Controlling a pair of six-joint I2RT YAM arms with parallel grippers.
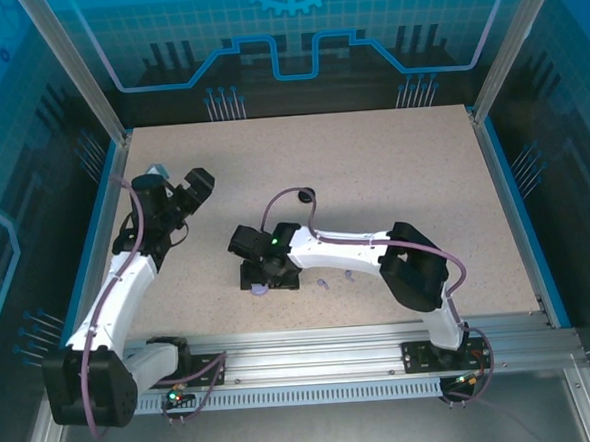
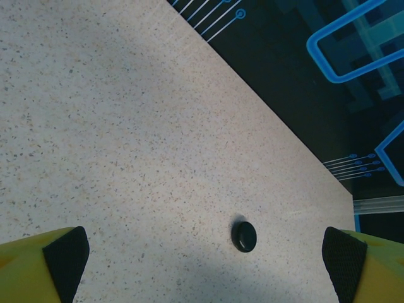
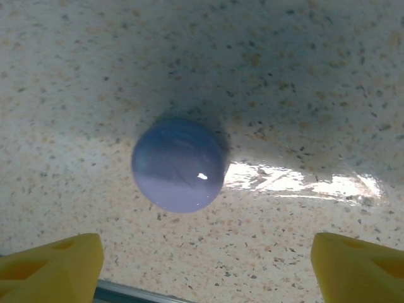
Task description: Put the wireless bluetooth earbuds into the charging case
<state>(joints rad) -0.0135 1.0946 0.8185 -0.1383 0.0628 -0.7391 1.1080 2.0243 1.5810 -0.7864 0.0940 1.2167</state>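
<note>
Progress: no earbud seated, as far as visible. Two lilac earbuds [image 1: 322, 282] lie loose on the surface [image 1: 372, 166], just right of the lilac case [image 3: 178, 165], which looks closed; opening and loading are judged outstanding. The right gripper [image 3: 208, 264] hangs over this case, jaws spread wide and empty; the case sits centred between them, ahead of the tips, untouched. Farther back lies a black case [image 2: 243, 236], apparently shut. The left gripper [image 2: 205, 257] faces it, jaws wide, empty, well apart from it
</note>
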